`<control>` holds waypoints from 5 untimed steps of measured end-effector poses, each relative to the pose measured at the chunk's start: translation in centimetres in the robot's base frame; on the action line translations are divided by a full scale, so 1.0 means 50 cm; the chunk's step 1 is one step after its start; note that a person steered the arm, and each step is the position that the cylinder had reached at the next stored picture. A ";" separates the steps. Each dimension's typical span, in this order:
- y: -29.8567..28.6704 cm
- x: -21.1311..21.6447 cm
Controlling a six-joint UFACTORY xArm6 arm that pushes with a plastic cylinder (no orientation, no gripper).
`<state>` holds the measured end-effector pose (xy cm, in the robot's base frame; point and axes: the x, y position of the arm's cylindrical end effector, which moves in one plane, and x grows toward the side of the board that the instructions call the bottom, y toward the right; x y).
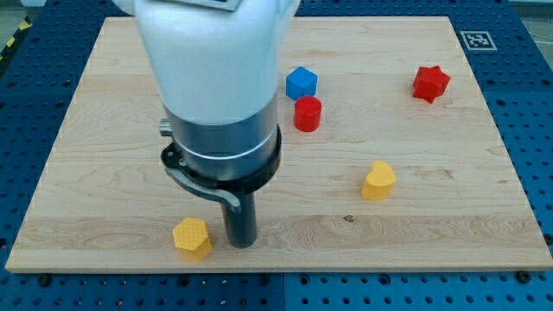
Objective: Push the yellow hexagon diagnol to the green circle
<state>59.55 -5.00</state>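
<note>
Near the view's bottom, left of the middle, my tip (pixel 241 243) is resting on the wooden tabletop (pixel 449 233). It is the lower end of a dark rod, which is hanging down from the big white and grey body of the arm (pixel 220 95); this body is covering much of the upper left part of the board. The end effector is only this rod, so it has no jaws to open or close and it is gripping nothing.

The yellow hexagon (pixel 192 238) is lying just beside my tip, on the tip's left in the view, and the two are not touching. A second yellow block (pixel 378 180), this one heart-shaped, is sitting well apart, toward the view's right. The blue block (pixel 301 83) and the red cylinder (pixel 307 114) are standing close together near the middle, the blue one just above the red one in the view. The red star-shaped block (pixel 430 83) is lying toward the upper right. A green circle is not showing anywhere in this view.
</note>
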 end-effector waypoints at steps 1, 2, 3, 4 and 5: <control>-0.047 0.000; -0.097 0.000; -0.127 0.000; -0.144 0.000; -0.161 0.005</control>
<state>59.79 -13.05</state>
